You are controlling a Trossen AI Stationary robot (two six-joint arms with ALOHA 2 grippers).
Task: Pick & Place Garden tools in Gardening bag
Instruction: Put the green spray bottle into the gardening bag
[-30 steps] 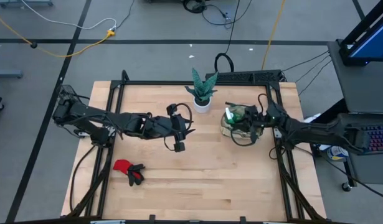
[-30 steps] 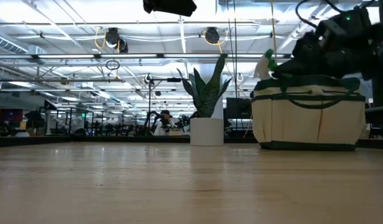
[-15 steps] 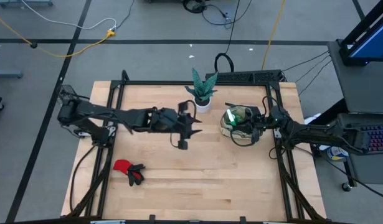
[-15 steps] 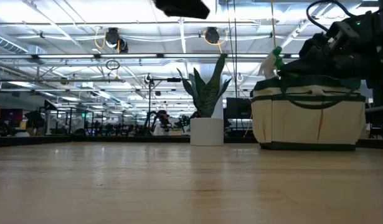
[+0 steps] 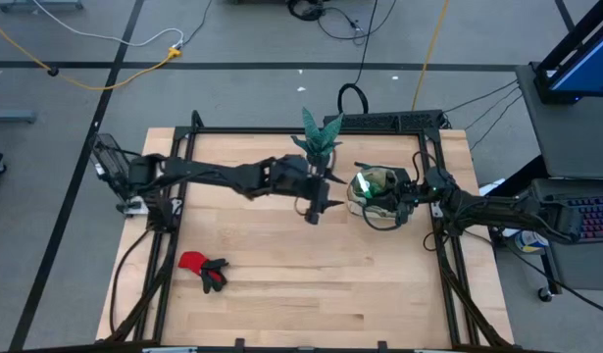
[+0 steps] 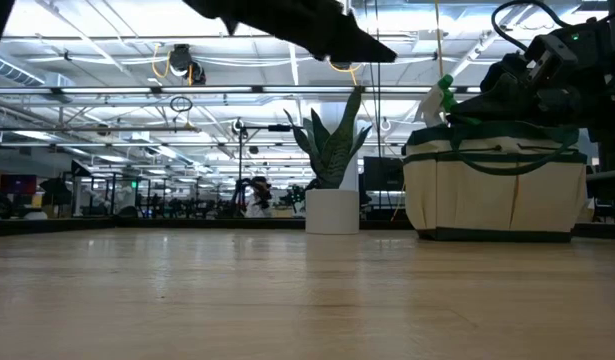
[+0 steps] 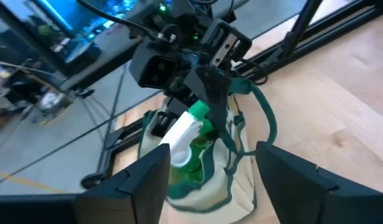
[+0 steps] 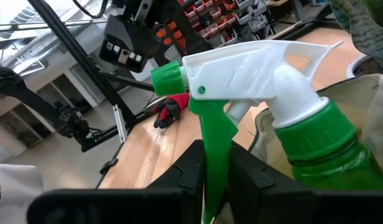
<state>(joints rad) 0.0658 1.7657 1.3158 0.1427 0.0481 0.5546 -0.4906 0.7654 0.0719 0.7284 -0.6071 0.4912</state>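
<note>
The red-and-black gloves (image 5: 203, 269) lie crumpled on the wooden table (image 5: 281, 294), well to the left of the gardening bag (image 5: 375, 196) and nearer the front edge. The left gripper (image 5: 317, 208) hovers just left of the bag, its fingers spread wide and empty. Behind it stands a green plant (image 5: 320, 140) in a white pot. The round beige bag with dark green trim holds a green spray bottle (image 7: 188, 134) with a white trigger head. The right gripper (image 5: 404, 188), at the bag's right rim, is pinched onto the spray bottle's green trigger.
</note>
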